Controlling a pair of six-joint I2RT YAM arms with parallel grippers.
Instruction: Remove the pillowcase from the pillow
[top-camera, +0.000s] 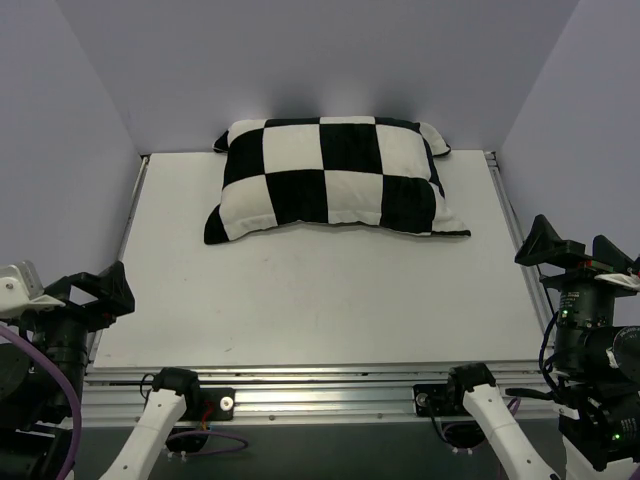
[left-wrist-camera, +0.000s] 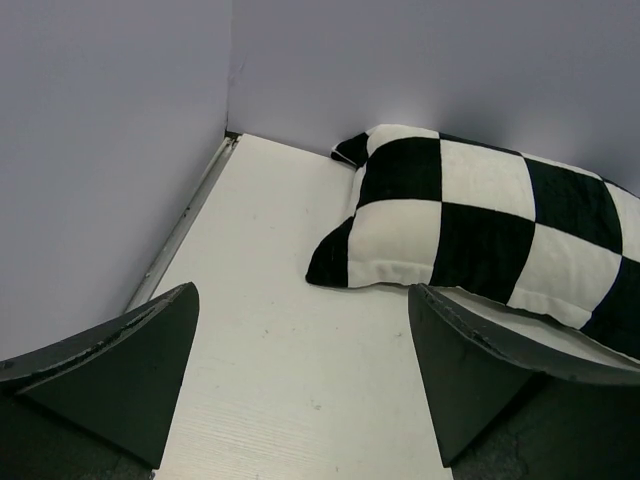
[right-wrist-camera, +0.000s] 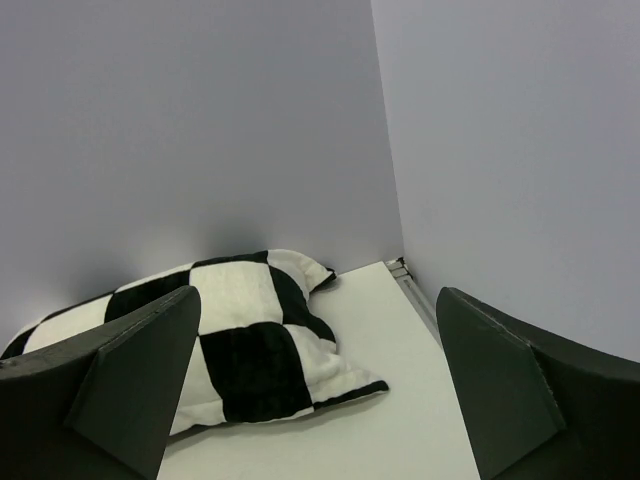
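Note:
The black-and-white checkered pillowcase (top-camera: 335, 178) lies plump at the back of the white table, also in the left wrist view (left-wrist-camera: 470, 220) and the right wrist view (right-wrist-camera: 240, 340). It fully covers the pillow, which is hidden inside. My left gripper (top-camera: 95, 290) hangs at the table's near left edge, open and empty, far from the fabric; its view shows bare tabletop between the fingers (left-wrist-camera: 300, 380). At the near right edge, my right gripper (top-camera: 575, 250) is also open and empty (right-wrist-camera: 315, 390).
Lilac walls enclose the table on the left, back and right. A metal rail (top-camera: 300, 385) runs along the near edge by the arm bases. White tabletop (top-camera: 310, 300) stretches between the arms and the pillowcase.

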